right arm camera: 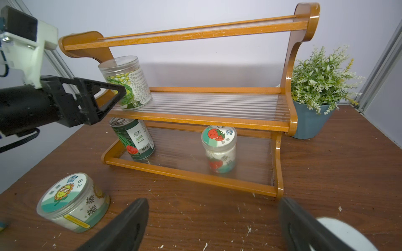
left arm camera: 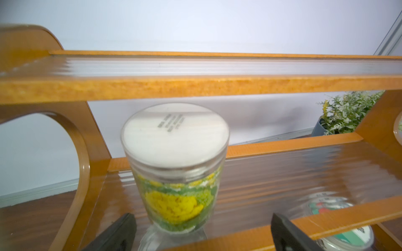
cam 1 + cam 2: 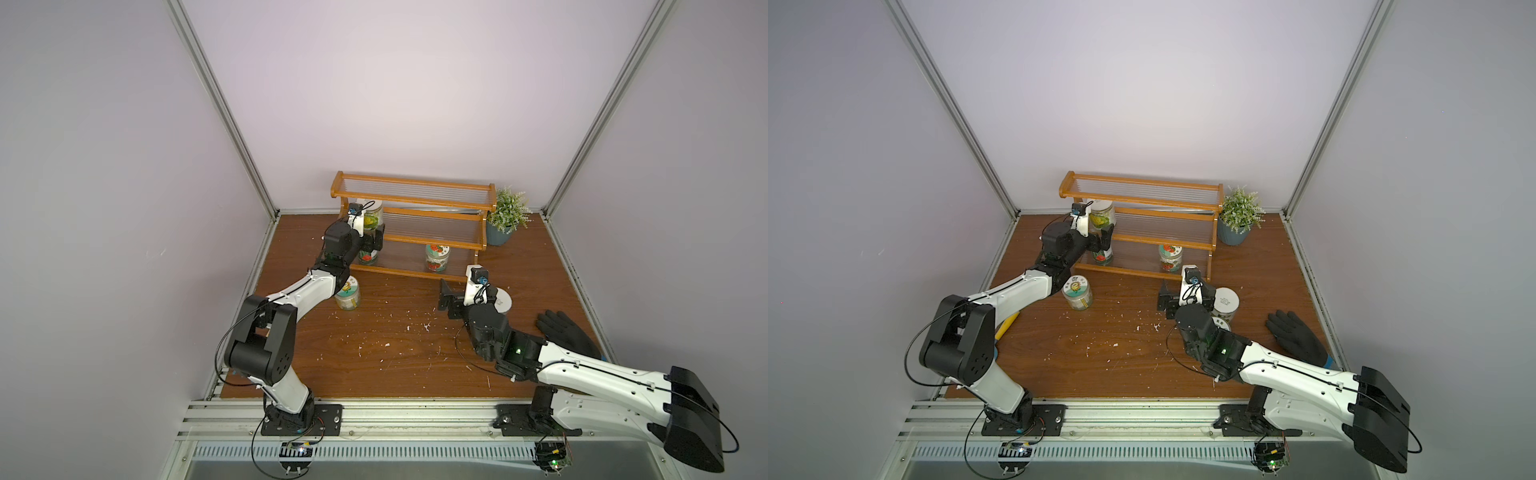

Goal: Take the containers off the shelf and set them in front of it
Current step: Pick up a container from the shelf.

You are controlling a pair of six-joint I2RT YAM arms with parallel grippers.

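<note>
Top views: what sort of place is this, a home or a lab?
Probably a lab robot cell: blank panels in aluminium posts enclose a wooden tabletop; left arm and right arm are bolted to a metal rail.

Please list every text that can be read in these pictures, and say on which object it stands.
"Si": on the green label of the metal can, lowest tier of the shelf; its smaller print is too small.
"日": on the lid of the sunflower jar; other characters there unclear.
Blurred, unreadable: print on the tomato jar, yellow-flower jar, white-lid jar.
</note>
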